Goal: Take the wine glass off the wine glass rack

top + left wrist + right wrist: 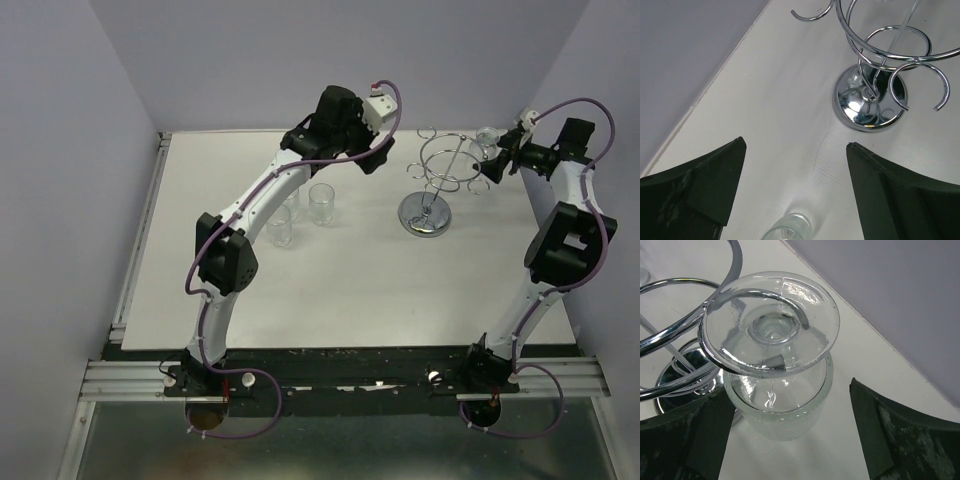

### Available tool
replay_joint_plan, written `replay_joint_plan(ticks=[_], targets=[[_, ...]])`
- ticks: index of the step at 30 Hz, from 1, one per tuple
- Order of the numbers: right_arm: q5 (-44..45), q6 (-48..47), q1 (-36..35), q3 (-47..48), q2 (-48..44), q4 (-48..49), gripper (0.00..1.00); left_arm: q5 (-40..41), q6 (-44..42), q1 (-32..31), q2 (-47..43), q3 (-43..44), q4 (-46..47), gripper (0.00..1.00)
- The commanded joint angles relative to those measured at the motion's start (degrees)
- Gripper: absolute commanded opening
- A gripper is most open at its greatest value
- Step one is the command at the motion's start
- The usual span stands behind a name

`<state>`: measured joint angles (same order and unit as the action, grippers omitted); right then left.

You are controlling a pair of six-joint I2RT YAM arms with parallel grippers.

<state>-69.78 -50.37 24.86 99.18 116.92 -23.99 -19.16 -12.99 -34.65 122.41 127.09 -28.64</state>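
Partly hidden: wine glass (790,340) bowl under foot; rack (660,340) cropped.

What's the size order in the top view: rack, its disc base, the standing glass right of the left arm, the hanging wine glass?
1. wine glass rack
2. disc base
3. standing glass and wine glass look alike; the wine glass hangs higher, nearer the camera, so unranked.

The chrome wire wine glass rack (427,216) stands upright on its round mirrored base. The clear wine glass (775,330) hangs upside down, its foot resting in the hook at the ring's two o'clock.
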Motion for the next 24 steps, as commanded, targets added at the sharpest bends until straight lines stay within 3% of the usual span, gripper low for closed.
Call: replay_joint_plan(ticks=[1, 8, 20, 24], targets=[[-1.8, 0.9, -0.5, 1.6, 2.0, 2.7, 1.0, 2.1, -1.2, -0.9, 0.5, 1.5, -1.1, 0.99], [-1.3, 4.7, -0.7, 1.2, 2.1, 7.0, 0.97, 2.2, -1.4, -1.2, 0.4, 1.1, -1.0, 0.99], [-2.1, 5.5, -0.7, -1.2, -0.6, 6.9, 0.69, 1.7, -1.2, -1.3, 1.2, 1.7, -0.2, 0.99], [-2.6, 6.2, -0.7, -1.5, -0.6, 6.9, 0.66, 1.7, -1.2, -1.3, 1.1, 1.7, -0.2, 0.99]])
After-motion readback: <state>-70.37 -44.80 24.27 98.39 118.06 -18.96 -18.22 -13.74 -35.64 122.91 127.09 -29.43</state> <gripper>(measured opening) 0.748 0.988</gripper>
